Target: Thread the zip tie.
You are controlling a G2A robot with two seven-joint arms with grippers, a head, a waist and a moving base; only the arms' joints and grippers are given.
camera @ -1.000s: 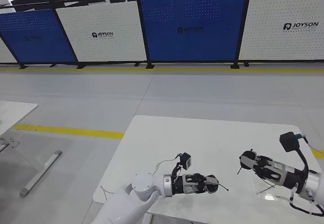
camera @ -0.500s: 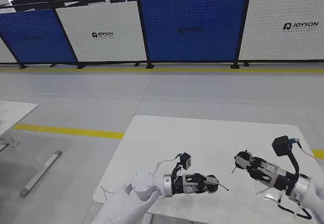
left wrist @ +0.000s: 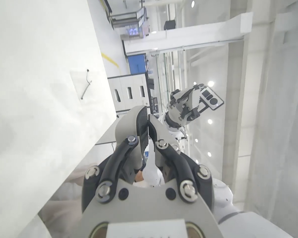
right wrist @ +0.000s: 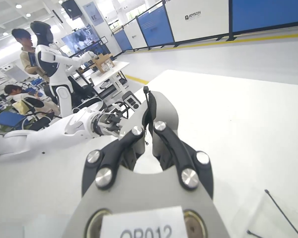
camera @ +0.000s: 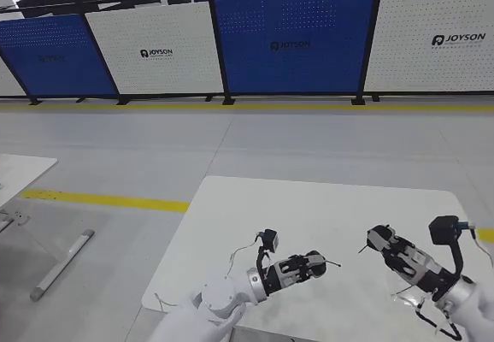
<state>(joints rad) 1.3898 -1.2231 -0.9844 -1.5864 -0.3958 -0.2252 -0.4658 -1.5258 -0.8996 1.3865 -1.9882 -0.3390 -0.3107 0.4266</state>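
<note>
My left gripper (camera: 318, 257) hovers over the white table's (camera: 315, 205) near part, shut on a thin black zip tie strand (camera: 332, 263) whose tip pokes out toward the other arm. In the left wrist view its fingers (left wrist: 142, 118) are pressed together. A short gap away, my right gripper (camera: 373, 238) is shut on a black zip tie (right wrist: 147, 102); the square head (right wrist: 146, 89) sticks out past the fingertips. I cannot tell whether both hold one tie.
A clear plastic sheet (camera: 414, 296) lies on the table under the right arm, with a spare black zip tie (right wrist: 280, 210) on it. The sheet (left wrist: 75, 81) sits near the table's edge. Blue and white partition panels (camera: 290, 47) stand beyond the floor.
My left gripper has swung slightly away from the table's near edge, its tie tip now angled toward the right gripper. The right gripper drifted left, then back.
</note>
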